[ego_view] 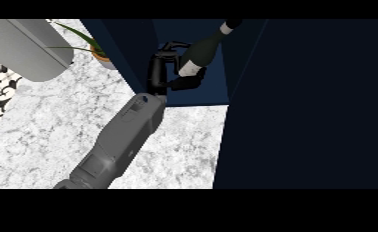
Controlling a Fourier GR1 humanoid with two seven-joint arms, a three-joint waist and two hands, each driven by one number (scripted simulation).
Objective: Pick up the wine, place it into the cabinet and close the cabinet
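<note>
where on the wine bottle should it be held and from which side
Around the wide body near the pale label, from the bottle's left. The wine bottle leans inside the open cabinet, neck up and to the right. The narrow neck offers less to grip. The hand already curls round the lower body there. Which hand it is cannot be told.

Wine bottle (201,51) inside open cabinet (193,96)

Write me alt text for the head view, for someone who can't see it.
A black robot hand on a grey forearm holds a dark green glass wine bottle with a white label, tilted, inside an open dark blue cabinet. The cabinet's door fills the right side; a white marble counter and potted plant lie left.
</note>
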